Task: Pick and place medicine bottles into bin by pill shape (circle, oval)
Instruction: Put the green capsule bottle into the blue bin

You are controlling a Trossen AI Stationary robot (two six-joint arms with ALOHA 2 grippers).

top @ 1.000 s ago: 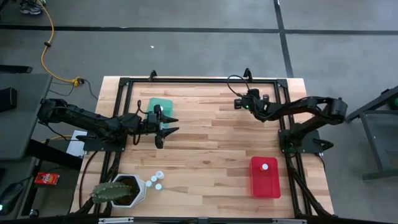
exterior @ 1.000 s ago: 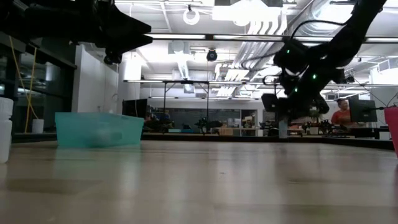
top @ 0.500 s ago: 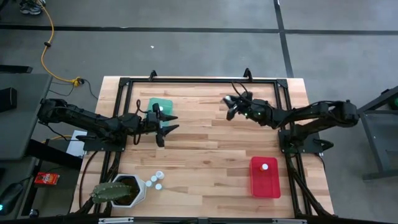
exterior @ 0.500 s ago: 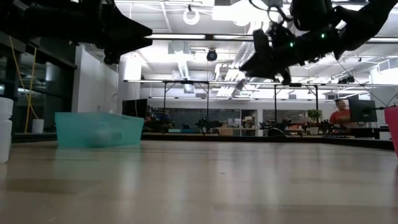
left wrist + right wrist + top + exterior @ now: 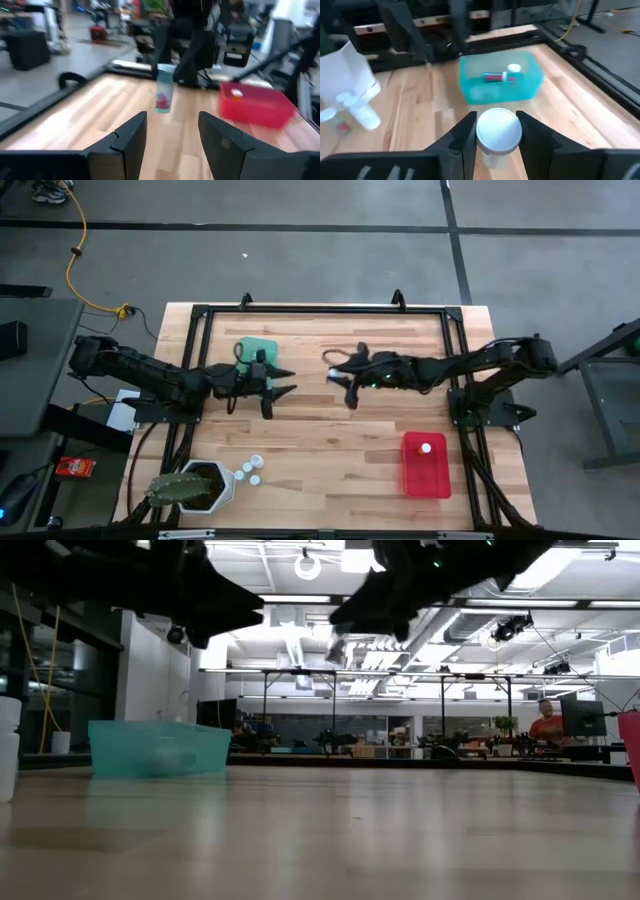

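Observation:
My right gripper (image 5: 342, 380) hangs over the middle of the table, shut on a medicine bottle (image 5: 164, 95) with a white cap and red pills at its bottom. My left gripper (image 5: 290, 380) stands open just to its left, fingers pointing at the bottle, in front of the teal bin (image 5: 255, 348). Two bottles lie in the teal bin. Another bottle (image 5: 426, 447) sits in the red bin (image 5: 425, 470) at the near right. Four bottles (image 5: 250, 470) stand on the table beside the cactus pot (image 5: 195, 485). My right gripper pinches the bottle at its white cap (image 5: 499, 131) between its two fingers, one on each side. The fingers come from the table's right side, slanting a little down. The bottle hangs upright below them, lifted clear of the table.
A black frame (image 5: 320, 310) runs around the table's far and side edges. The cactus pot takes up the near left corner. Bare wood lies between the two bins (image 5: 330, 440). A person (image 5: 548, 725) sits far off in the room behind.
My right gripper has carried the bottle up from near the table's far right, toward the left and the near edge. It has turned from pointing down to pointing nearly level at my left gripper.

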